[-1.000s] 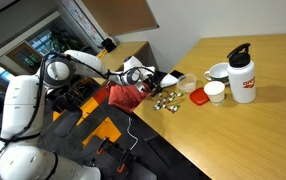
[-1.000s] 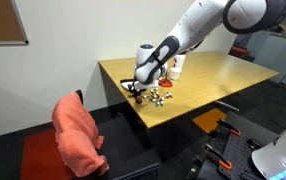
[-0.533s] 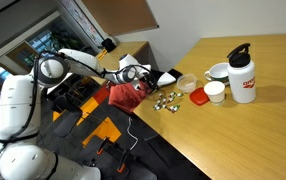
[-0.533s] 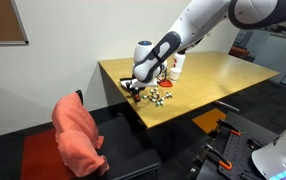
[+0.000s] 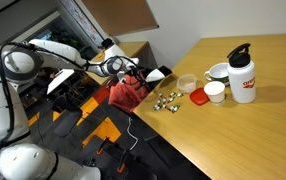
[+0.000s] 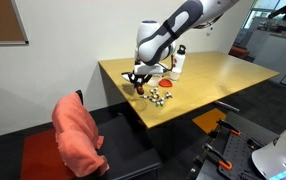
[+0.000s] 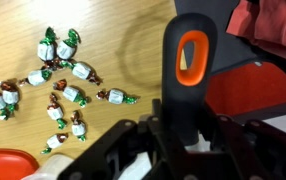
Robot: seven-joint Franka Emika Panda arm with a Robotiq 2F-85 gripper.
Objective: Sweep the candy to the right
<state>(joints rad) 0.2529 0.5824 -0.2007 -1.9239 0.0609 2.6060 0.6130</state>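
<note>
The candy is a loose cluster of small silvery wrapped sweets with green ends near the wooden table's corner. It also shows in the other exterior view and at the upper left of the wrist view. My gripper is shut on a sweeping tool with a black handle and an orange insert. The tool hangs just off the table's edge, beside the candy and apart from it.
A flat red lid, small white cups, a clear tub and a white bottle stand beyond the candy. A red cloth lies on a chair below the table edge.
The arm has lifted and pulled back from the candy toward the table's edge, carrying the tool. The candy has not moved.
</note>
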